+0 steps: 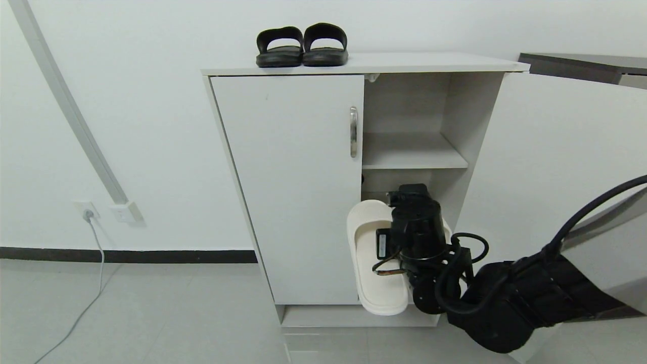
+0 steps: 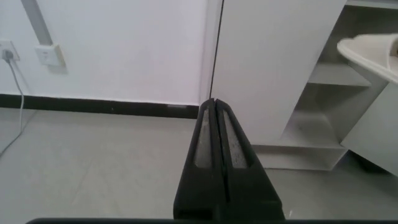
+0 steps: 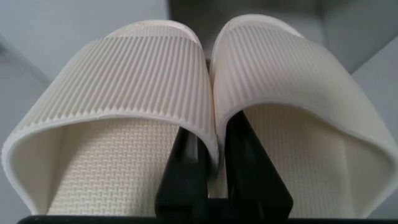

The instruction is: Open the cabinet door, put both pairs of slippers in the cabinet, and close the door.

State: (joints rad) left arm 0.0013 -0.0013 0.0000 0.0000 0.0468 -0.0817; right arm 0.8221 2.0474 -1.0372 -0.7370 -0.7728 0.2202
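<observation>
A white cabinet [image 1: 283, 182] stands against the wall with its right door [image 1: 556, 167] swung open and its left door closed. A black pair of slippers [image 1: 302, 45] rests on the cabinet top. My right gripper [image 3: 210, 163] is shut on the white pair of slippers [image 1: 376, 263], pinching the inner edges of both together, held in front of the open lower compartment. The white pair of slippers [image 3: 155, 106] lies side by side in the right wrist view. My left gripper [image 2: 214, 143] is shut on nothing, low over the floor left of the cabinet [image 2: 273, 68].
Inside the open right half a shelf [image 1: 412, 151] divides upper and lower compartments. A metal handle [image 1: 353, 131] sits on the closed left door. A wall socket with a cable [image 1: 88, 215] is at the left, above grey floor tiles.
</observation>
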